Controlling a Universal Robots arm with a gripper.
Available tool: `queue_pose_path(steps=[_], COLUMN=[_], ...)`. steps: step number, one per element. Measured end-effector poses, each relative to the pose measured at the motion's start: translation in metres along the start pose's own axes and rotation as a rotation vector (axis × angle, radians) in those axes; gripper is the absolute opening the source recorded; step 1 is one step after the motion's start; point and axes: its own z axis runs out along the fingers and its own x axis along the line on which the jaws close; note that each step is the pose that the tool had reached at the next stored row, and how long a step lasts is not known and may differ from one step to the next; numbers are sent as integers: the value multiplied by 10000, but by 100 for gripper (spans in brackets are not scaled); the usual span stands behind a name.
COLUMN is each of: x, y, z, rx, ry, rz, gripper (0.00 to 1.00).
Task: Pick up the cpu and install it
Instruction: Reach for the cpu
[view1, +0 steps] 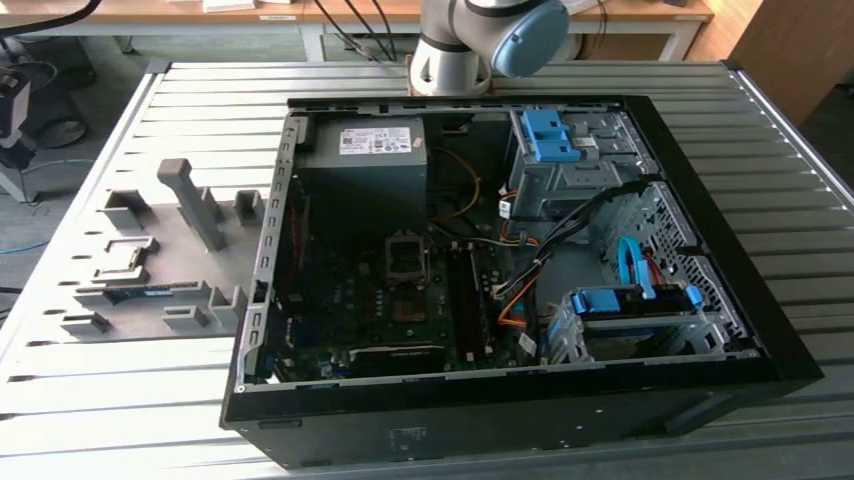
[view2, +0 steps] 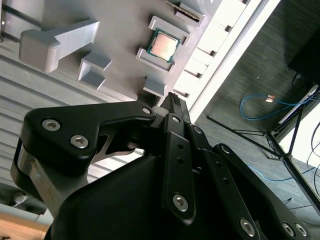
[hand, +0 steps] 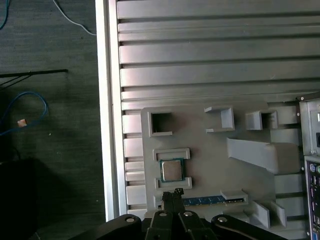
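Quick status: my claw (hand: 173, 192) is pinched shut with nothing in it, hanging over the grey holder plate (hand: 200, 135). The cpu (hand: 171, 170) sits flat, metal face up, in its little walled pocket well below my fingertips. It's square, so there's no long axis to fuss over, and its sides run in line with the plate's edges. The pocket walls hug it pretty tight. On one side of me are the green memory stick (hand: 210, 200) and a tall ramp block (hand: 255, 152). The table edge (hand: 107, 150) is near on the other side.
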Motion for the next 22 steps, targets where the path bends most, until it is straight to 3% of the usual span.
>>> queue_pose_path(steps=[22], x=[79], y=[-9], z=[56], rx=[1], ry=[2], rz=[-1], gripper=[10])
